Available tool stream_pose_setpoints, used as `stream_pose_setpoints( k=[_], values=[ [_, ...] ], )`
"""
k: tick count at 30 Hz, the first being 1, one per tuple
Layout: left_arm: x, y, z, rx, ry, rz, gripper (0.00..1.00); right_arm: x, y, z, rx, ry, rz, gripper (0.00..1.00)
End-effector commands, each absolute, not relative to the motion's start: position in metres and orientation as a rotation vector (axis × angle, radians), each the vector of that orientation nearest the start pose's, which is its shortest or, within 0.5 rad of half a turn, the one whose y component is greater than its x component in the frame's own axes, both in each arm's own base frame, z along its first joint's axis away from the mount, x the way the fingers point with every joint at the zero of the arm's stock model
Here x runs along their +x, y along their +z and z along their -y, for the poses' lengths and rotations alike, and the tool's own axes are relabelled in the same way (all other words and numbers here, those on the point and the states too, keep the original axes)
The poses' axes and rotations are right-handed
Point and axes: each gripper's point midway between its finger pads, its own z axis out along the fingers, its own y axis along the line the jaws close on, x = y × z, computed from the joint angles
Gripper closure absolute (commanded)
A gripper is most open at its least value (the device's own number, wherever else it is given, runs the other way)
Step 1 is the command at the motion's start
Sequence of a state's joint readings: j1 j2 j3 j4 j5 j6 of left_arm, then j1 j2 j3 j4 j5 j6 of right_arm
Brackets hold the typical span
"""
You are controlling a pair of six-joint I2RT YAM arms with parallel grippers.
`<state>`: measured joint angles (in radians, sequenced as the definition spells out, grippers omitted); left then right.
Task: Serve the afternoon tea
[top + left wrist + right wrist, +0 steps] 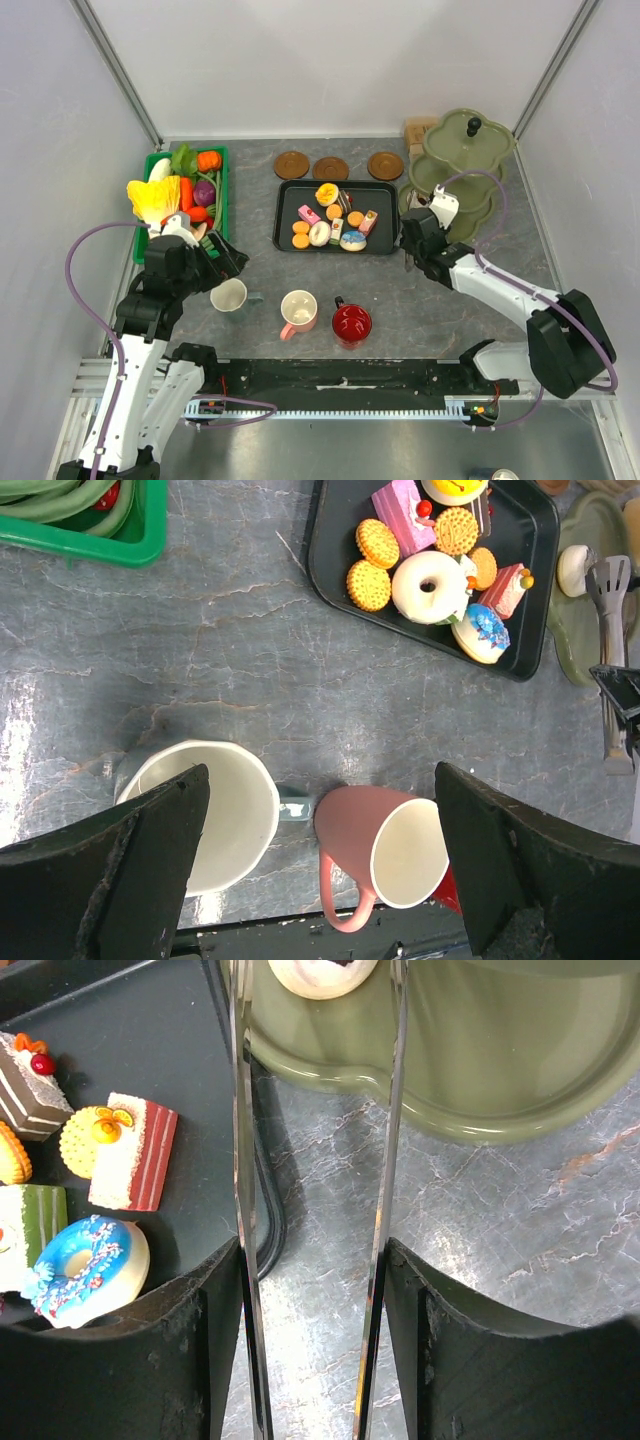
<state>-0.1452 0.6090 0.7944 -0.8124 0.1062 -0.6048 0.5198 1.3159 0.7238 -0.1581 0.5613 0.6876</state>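
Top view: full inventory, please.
tray: 1, black, centre
sweets: about ten, mixed, on tray; one more, white, on stand's bottom tier
mugs: 3, front row: whitish, pink, red
coasters: 3, brown, behind tray
stand: 1, green, tiered, back right
crate: 1, green, back left, holds vegetables
tongs: 1, metal, in right jaws
left arm: white and black, jaws open high up just behind whitish mug
right arm: white and black, jaws gripping tongs beside stand

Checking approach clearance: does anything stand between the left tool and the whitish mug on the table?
Nothing visible does. The open left tool hangs high up just behind the whitish mug, whose rim lies partly behind it in the wrist view. The pink mug stands close beside the whitish one, not between.
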Motion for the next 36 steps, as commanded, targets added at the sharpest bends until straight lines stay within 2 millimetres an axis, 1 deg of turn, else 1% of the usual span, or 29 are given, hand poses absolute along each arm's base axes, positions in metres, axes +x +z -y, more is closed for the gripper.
stream_pose_setpoints(
  k=[1,5,10,14,18,22,26,29,34,36],
  values=[
    [0.207,0.200,0.070,-0.450,-0.518,-2.180,0.01,0.327,0.109,-0.106,0.461,0.048,-2.119,0.38],
    [0.206,0.198,0.070,-0.451,-0.519,-2.184,0.01,0.318,0.112,-0.113,0.433,0.117,-2.147,0.39],
    [0.206,0.198,0.071,-0.451,-0.525,-2.185,0.01,0.303,0.122,-0.126,0.360,0.249,-2.168,0.39],
    [0.205,0.197,0.072,-0.448,-0.533,-2.188,0.01,0.292,0.136,-0.133,0.302,0.320,-2.174,0.39],
    [0.205,0.195,0.072,-0.454,-0.532,-2.191,0.01,0.282,0.152,-0.146,0.200,0.427,-2.170,0.40],
    [0.205,0.195,0.072,-0.458,-0.531,-2.192,0.01,0.274,0.165,-0.157,0.119,0.493,-2.190,0.40],
    [0.205,0.194,0.072,-0.465,-0.532,-2.193,0.01,0.276,0.179,-0.170,0.033,0.548,-2.179,0.39],
    [0.205,0.194,0.071,-0.466,-0.531,-2.192,0.01,0.281,0.181,-0.182,-0.027,0.580,-2.196,0.39],
    [0.205,0.194,0.072,-0.465,-0.532,-2.193,0.01,0.287,0.183,-0.221,-0.183,0.736,-2.222,0.39],
    [0.205,0.193,0.072,-0.466,-0.533,-2.196,0.01,0.293,0.184,-0.231,-0.234,0.739,-2.227,0.40]
  ],
)
